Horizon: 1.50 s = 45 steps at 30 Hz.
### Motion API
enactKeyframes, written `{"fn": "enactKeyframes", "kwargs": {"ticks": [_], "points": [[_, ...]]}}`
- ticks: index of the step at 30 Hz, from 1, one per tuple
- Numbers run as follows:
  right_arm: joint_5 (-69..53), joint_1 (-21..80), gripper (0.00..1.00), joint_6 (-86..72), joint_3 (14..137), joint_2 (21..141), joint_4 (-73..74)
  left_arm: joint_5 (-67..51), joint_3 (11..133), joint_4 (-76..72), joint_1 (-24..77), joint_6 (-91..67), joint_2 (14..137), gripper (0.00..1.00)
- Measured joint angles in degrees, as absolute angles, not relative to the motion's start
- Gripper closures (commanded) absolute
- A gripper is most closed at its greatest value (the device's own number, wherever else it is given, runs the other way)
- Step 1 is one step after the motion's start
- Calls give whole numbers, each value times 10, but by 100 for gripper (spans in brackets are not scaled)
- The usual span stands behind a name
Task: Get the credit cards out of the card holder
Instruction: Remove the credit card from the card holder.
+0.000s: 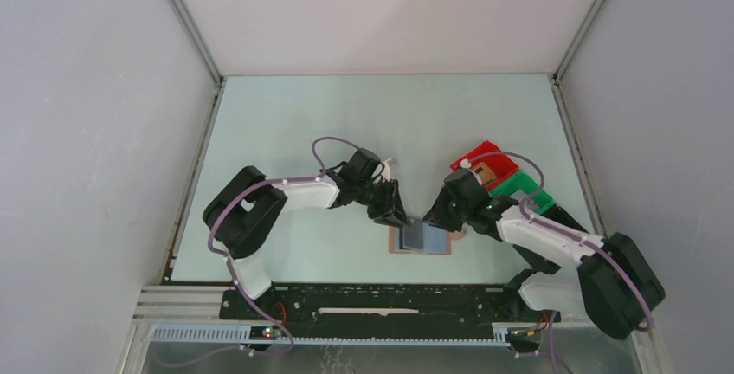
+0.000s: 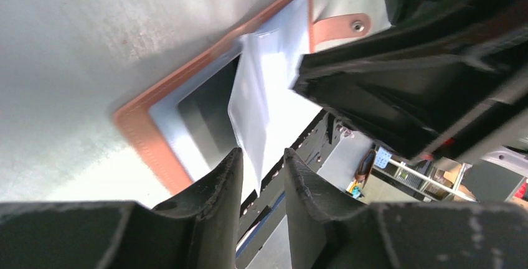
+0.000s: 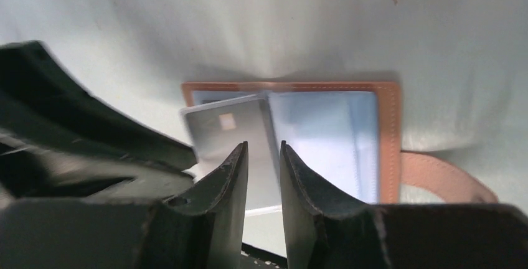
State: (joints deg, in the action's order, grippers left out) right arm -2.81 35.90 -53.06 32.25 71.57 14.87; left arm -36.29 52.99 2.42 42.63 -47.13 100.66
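The card holder point(image 1: 435, 243) lies open near the table's front edge, tan-brown with blue-grey panels, and also shows in the left wrist view point(image 2: 144, 133) and the right wrist view point(image 3: 327, 138). A grey card point(image 3: 227, 133) with a gold chip sticks out of its left panel, tilted up point(image 2: 249, 101). My left gripper point(image 2: 263, 157) is narrowly open, with the card's corner between its fingertips and resting against one finger. My right gripper point(image 3: 263, 147) is narrowly open just above the card's right edge. In the top view both grippers, left point(image 1: 400, 216) and right point(image 1: 438, 216), meet over the holder.
A red bin point(image 1: 485, 157) and a green bin point(image 1: 522, 189) stand behind the right arm. The holder's side tab point(image 3: 443, 177) points right. The table's front edge and a black rail point(image 1: 372, 301) lie just below the holder.
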Motion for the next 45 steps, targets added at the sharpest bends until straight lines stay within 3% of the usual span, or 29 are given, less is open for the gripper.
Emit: {"fn": "enactKeyframes", "kwargs": {"ticks": [15, 34, 39, 45], "points": [[116, 334, 63, -628, 307, 565, 298, -396, 613, 2, 461, -494, 1067, 64], [98, 180, 62, -590, 248, 382, 389, -473, 730, -62, 543, -556, 1199, 65], [66, 183, 62, -561, 248, 377, 378, -441, 729, -6, 537, -524, 1172, 64], [29, 239, 61, -526, 248, 436, 322, -351, 672, 79, 473, -477, 1050, 64]]}}
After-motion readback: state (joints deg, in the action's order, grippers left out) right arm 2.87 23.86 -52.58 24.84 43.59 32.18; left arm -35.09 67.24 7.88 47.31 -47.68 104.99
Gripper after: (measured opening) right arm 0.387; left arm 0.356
